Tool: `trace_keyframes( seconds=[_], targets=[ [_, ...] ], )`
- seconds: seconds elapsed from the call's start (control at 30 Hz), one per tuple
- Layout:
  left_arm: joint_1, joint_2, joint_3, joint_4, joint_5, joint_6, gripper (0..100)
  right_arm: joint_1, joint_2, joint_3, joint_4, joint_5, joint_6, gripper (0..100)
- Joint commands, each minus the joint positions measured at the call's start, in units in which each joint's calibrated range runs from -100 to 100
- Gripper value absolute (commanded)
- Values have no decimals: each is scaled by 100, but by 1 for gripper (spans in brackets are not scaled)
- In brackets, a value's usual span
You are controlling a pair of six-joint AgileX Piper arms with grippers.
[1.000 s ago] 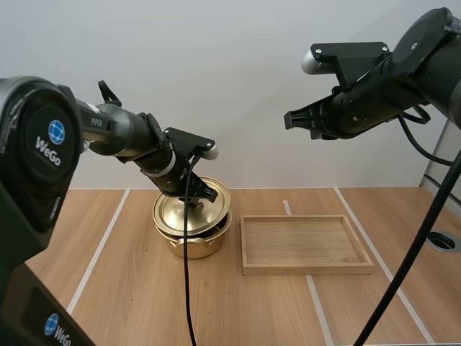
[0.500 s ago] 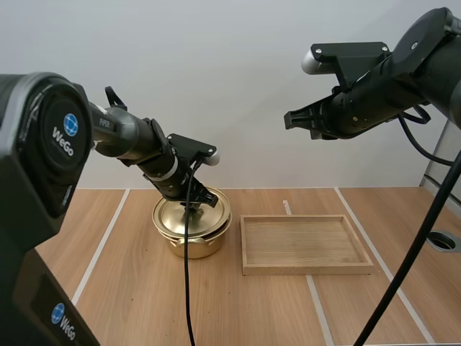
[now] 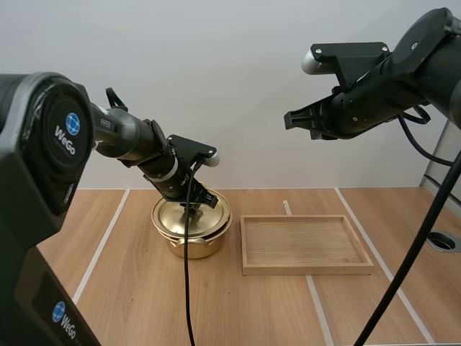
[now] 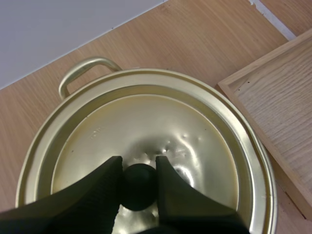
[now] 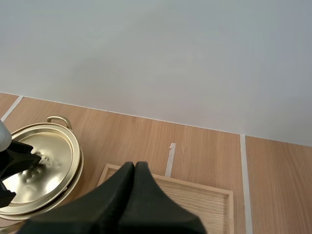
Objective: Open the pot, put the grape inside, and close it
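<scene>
A golden pot (image 3: 193, 244) stands on the table left of centre, its lid (image 3: 170, 215) sitting askew on its rim. My left gripper (image 3: 195, 207) reaches down onto the lid's middle. In the left wrist view its fingers (image 4: 109, 181) pinch the black knob (image 4: 139, 181) of the lid (image 4: 195, 126), and one pot handle (image 4: 83, 73) sticks out beyond the rim. My right gripper (image 3: 289, 119) hangs high above the table, right of the pot, its fingers lying together as one dark wedge (image 5: 135, 166) with nothing in them.
A shallow wooden tray (image 3: 306, 269) lies just right of the pot, its corner close to the pot's rim (image 4: 234, 85). From the right wrist I see the lidded pot (image 5: 53, 146) and the tray (image 5: 195, 195) below. A round hole (image 3: 444, 241) sits at the table's right edge.
My left gripper has lowered the lid, which was tilted above the pot, until it sits askew on the rim. The right arm has stayed still.
</scene>
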Motion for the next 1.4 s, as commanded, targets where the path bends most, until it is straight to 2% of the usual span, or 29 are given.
trace_keyframes(
  seconds=[0.0,0.47,0.57,0.8,0.87,0.97,1.17,1.37],
  targets=[
    [-8,39,-1,-80,137,-28,0,-24,-80,22,54,-44,-23,0],
    [-8,39,-1,-80,222,-28,0,-24,-80,22,54,-44,-23,0],
    [-8,39,-1,-80,222,-28,11,-24,-80,22,54,-44,-23,0],
    [-8,39,-1,-80,222,-28,63,-24,-80,22,54,-44,-23,0],
    [-8,39,-1,-80,222,-28,74,-24,-80,22,54,-44,-23,0],
    [-8,39,-1,-80,222,-28,82,-24,-80,22,54,-44,-23,0],
    [-8,13,-49,-80,224,60,89,-24,-80,22,54,-44,-23,0],
    [-8,-96,-281,-80,491,60,89,-24,-80,22,54,-44,-23,0]
  ],
)
